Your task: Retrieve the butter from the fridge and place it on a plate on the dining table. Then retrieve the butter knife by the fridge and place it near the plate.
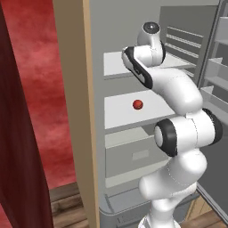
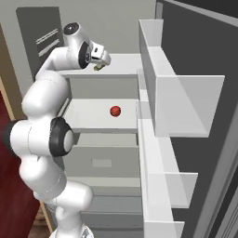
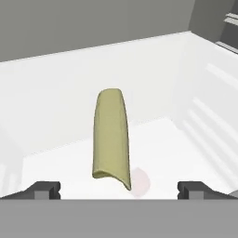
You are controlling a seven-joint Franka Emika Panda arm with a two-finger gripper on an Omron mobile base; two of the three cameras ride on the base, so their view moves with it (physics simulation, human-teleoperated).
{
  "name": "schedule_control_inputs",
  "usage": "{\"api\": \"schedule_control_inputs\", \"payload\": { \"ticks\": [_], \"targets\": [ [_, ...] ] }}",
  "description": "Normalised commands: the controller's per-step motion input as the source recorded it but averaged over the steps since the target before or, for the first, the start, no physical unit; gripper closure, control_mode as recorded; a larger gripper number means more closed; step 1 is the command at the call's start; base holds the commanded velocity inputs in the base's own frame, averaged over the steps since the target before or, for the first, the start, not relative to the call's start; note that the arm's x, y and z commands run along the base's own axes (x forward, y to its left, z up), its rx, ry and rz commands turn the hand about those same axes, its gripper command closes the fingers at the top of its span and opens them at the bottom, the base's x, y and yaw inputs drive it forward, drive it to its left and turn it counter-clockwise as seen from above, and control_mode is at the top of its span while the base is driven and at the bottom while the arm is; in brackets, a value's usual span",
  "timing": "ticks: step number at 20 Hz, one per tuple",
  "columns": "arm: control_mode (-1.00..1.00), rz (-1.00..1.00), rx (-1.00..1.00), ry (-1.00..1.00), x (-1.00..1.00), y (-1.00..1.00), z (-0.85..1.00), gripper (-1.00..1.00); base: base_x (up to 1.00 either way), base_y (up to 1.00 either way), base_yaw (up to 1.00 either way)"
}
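Two fingertips of my gripper [image 3: 119,189] stand spread wide, empty, straddling the near end of the butter [image 3: 111,138], whose long axis runs straight ahead, lying on the fridge [image 3: 56,88] shelf.

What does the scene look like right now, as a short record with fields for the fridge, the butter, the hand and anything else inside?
fridge: door open, white shelves and door bins in sight
butter: pale yellow-green stick lying on the upper shelf, end toward the camera
hand: open, tips either side of the butter's near end, not closed on it
arm: reaching into the upper shelf
other item: small red ball on the shelf below
task stage: butter not yet grasped
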Motion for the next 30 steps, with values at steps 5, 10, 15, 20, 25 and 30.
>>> {"api": "schedule_control_inputs", "payload": {
  "ticks": [5,10,15,20,25,30],
  "targets": [
    [-1.00,0.00,0.00,0.03,0.40,0.00,-0.11,-1.00,0.00,0.00,0.00],
    [-1.00,0.00,0.00,0.03,0.53,0.00,-0.10,-1.00,0.00,0.00,0.00],
    [-1.00,0.00,0.00,0.04,0.44,0.00,-0.07,-1.00,0.00,0.00,0.00],
    [-1.00,0.00,0.00,0.05,0.23,0.00,-0.10,-1.00,0.00,0.00,0.00],
    [-1.00,-0.01,0.00,0.01,0.00,0.00,-0.18,-1.00,0.00,0.00,0.00],
    [-1.00,0.00,0.00,0.00,0.00,0.00,-0.08,-1.00,0.00,0.00,0.00]
  ]
}}
